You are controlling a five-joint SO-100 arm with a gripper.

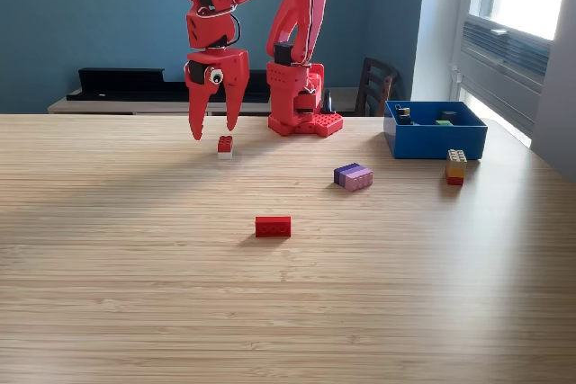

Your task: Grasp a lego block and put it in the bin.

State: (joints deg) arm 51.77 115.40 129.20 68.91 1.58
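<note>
A small block [224, 146], red on top with a white layer beneath, stands on the table [135, 294] just below and slightly to the exterior view's right of the red gripper [213, 130]. The gripper points down with its fingers apart, holding nothing, its tips above the wood. Nearer the camera lies a flat red block [273, 227]. To the exterior view's right sit a purple-and-lilac block [354, 175] and an upright stack of yellow, orange and red [455, 166]. That stack stands just in front of the bin [436, 140], a low-walled blue box beside the arm's base [304, 121]. Inside the bin are a few small pieces, one green and others dark; their shapes are hard to tell.
</note>
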